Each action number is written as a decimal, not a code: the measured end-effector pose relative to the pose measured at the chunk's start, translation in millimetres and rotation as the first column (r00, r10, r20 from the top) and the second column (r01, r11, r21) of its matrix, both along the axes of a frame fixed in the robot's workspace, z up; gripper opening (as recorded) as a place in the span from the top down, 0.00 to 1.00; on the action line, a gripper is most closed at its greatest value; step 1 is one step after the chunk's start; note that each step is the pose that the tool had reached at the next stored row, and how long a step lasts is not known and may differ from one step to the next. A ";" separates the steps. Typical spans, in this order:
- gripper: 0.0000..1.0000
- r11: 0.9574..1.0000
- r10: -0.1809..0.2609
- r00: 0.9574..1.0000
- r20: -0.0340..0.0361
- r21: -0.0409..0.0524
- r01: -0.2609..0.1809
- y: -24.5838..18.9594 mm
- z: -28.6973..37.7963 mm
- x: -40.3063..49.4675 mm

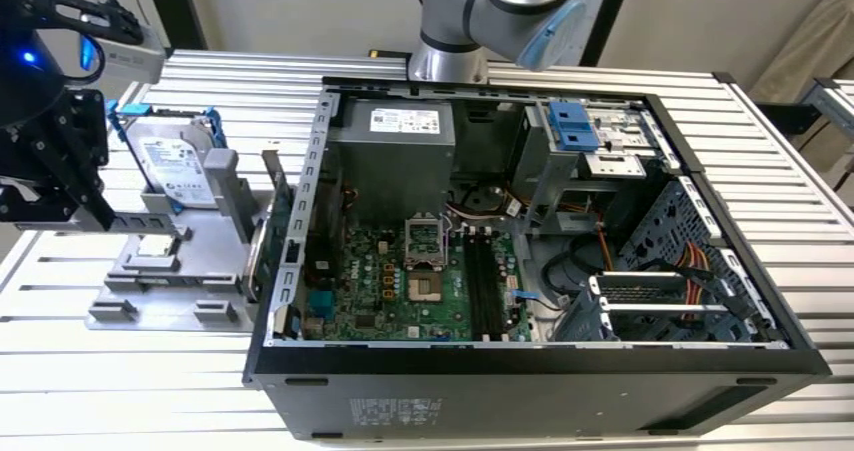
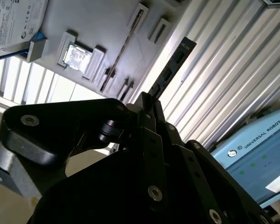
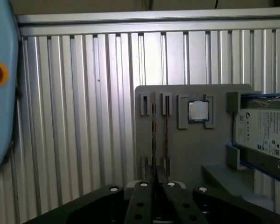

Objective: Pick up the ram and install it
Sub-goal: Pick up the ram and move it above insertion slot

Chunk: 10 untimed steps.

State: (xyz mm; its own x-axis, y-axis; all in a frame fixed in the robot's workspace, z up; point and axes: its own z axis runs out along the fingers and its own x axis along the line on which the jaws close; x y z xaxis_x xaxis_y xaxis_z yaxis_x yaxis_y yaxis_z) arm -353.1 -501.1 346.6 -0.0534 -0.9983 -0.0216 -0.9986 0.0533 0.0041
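In the second wrist view the ram point(image 2: 172, 67) is a long, thin, dark stick reaching out from between the black fingers of my gripper point(image 2: 147, 100), which is shut on it. In the first wrist view the ram point(image 3: 154, 140) appears edge-on as a thin line rising from the gripper point(image 3: 154, 184), over the grey fixture plate point(image 3: 214, 154). In the exterior view the gripper point(image 1: 60, 186) hangs at the far left, above the ribbed table and beside the fixture. The black motherboard slots point(image 1: 483, 286) lie inside the open computer case point(image 1: 534, 366), well to the exterior view's right of the gripper.
The grey fixture point(image 1: 160, 291) holds a silver hard drive point(image 1: 174, 166) in a blue frame, a small square processor chip point(image 3: 198, 111) and another thin stick on edge point(image 2: 126, 46). A light-blue pendant point(image 3: 0, 93) lies on the table. The arm's base point(image 1: 447, 61) stands behind the case.
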 end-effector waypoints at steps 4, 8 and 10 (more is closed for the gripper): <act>1.00 1.000 0.000 1.000 0.000 0.000 0.000 -0.1 4.9 0.1; 1.00 1.000 0.000 1.000 0.000 0.000 0.000 -0.1 9.7 0.1; 1.00 1.000 0.000 1.000 0.000 0.000 0.000 -0.1 12.2 0.1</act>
